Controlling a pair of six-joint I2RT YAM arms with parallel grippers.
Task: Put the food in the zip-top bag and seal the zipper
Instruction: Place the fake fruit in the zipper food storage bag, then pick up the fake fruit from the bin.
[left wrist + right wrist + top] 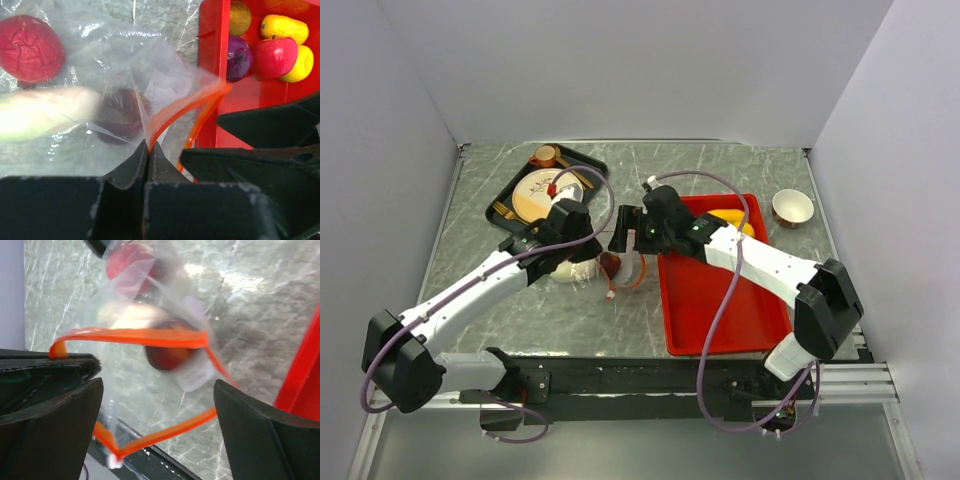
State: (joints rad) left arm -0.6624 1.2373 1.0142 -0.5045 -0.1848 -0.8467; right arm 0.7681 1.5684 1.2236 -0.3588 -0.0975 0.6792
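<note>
Fingers of our left gripper [148,149] pinch the orange-red zipper [181,106] of the clear, crinkly zip-top bag [100,65], which holds red, pale and maroon food [30,47] and lies beside the rigid red tray [212,75], while our right gripper [157,425] gapes wide.

Pale food [45,112] blurred, cut off at left edge (maroon piece [120,115] hazy).
</note>
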